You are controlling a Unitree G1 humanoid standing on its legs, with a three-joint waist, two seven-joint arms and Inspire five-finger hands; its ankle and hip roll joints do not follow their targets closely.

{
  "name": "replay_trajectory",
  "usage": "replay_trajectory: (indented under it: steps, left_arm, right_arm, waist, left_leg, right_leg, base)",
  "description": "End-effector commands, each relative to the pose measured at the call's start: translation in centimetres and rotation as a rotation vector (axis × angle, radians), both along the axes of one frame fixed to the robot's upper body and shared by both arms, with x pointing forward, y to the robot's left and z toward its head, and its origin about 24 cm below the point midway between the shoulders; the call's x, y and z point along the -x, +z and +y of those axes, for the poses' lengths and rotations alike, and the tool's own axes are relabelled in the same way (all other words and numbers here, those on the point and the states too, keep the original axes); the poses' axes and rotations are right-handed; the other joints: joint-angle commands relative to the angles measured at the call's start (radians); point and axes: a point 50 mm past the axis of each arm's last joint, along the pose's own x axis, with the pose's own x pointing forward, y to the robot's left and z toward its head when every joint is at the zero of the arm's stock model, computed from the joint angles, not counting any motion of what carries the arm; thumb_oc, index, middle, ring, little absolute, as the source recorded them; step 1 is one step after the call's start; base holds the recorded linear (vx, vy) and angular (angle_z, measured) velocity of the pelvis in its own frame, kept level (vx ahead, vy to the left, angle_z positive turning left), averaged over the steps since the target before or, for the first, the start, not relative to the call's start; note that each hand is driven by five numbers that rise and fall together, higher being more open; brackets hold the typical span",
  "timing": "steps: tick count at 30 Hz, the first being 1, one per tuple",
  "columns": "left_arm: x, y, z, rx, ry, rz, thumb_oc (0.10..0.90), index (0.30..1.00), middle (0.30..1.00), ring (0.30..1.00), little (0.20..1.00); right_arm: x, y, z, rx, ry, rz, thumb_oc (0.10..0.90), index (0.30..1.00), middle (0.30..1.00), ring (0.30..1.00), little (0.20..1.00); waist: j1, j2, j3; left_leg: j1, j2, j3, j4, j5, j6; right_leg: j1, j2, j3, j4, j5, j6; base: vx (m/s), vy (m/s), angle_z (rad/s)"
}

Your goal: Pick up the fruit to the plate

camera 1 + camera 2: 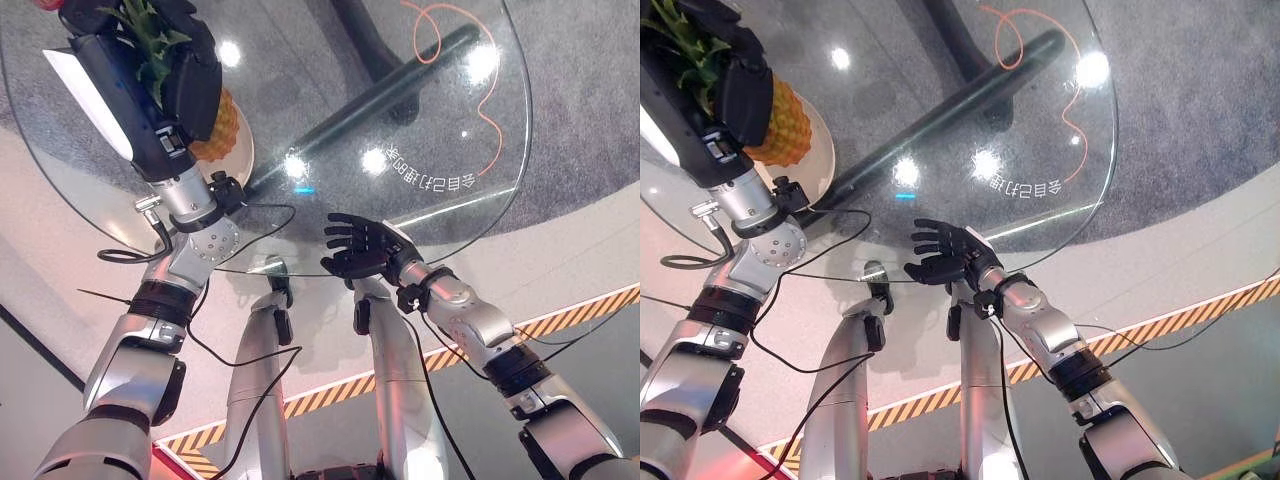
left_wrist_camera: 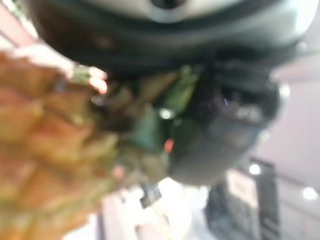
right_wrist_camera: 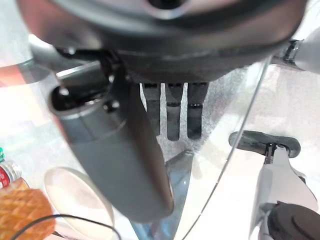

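Left hand grips the pineapple over the plate — release remains; right hand rests open at the tabletop edge.

pineapple above plate, on glass table (left side)

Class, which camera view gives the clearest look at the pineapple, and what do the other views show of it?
The right eye view: the pineapple shows body and leaves, gripped by the left hand above the plate. The left eye view hides most of its body behind the hand. The left wrist view shows blurred skin close up; the right wrist view catches one corner.
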Motion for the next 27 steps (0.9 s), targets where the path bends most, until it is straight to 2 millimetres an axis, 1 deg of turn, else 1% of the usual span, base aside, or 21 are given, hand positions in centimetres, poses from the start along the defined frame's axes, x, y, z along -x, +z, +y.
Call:
replay_trajectory:
  steps: [1,7,13,18,27]
  left_arm:
    - [1.8,4.5,-2.0,0.038,-0.142,-0.297,0.100,0.300,0.300,0.300,0.200]
    - [0.7,5.0,-1.6,0.059,-0.104,-0.229,0.100,0.300,0.300,0.300,0.200]
    - [-0.1,4.6,-0.6,0.107,-0.067,-0.182,0.100,0.300,0.300,0.300,0.200]
    - [-0.2,4.4,0.0,0.127,-0.050,-0.177,0.100,0.300,0.300,0.300,0.200]
    - [0.2,3.6,0.2,0.142,-0.027,-0.214,0.100,0.300,0.300,0.300,0.200]
  right_arm:
    - [0.4,1.0,0.8,-0.030,0.056,-0.044,0.800,0.900,0.900,0.900,0.900]
    - [0.0,1.6,1.0,-0.032,0.061,-0.074,0.800,0.900,0.900,0.900,0.900]
    - [-0.1,1.9,1.2,-0.037,0.066,-0.093,0.800,0.900,0.900,0.900,0.900]
    - [-0.2,1.9,1.1,-0.036,0.063,-0.097,0.800,0.900,0.900,0.900,0.900]
    - [0.1,1.7,1.1,-0.027,0.069,-0.091,0.800,0.900,0.900,0.900,0.900]
  waist:
    - [0.045,-0.002,-0.025]
    - [0.037,-0.004,-0.025]
    - [0.034,-0.009,-0.025]
    - [0.036,-0.010,-0.025]
    - [0.043,0.000,-0.025]
  left_leg:
    - [0.014,-0.112,0.022,-0.074,0.000,-0.024]
    - [0.003,-0.120,0.018,-0.094,0.013,-0.032]
    - [0.011,-0.125,0.015,-0.112,0.021,-0.034]
    - [0.017,-0.127,0.011,-0.122,0.026,-0.041]
    - [0.040,-0.132,0.006,-0.138,0.034,-0.041]
  right_leg:
    - [0.019,0.072,-0.091,-0.002,0.037,0.032]
    - [0.009,0.084,-0.094,-0.028,0.044,0.023]
    - [0.019,0.090,-0.099,-0.048,0.045,0.018]
    - [0.030,0.089,-0.104,-0.062,0.044,0.016]
    - [0.041,0.084,-0.108,-0.057,0.041,0.013]
  base:
    - [0.00,0.000,0.00]
    - [-0.02,0.010,0.01]
    - [0.00,-0.002,0.01]
    - [0.00,-0.004,0.01]
    - [0.00,-0.001,0.02]
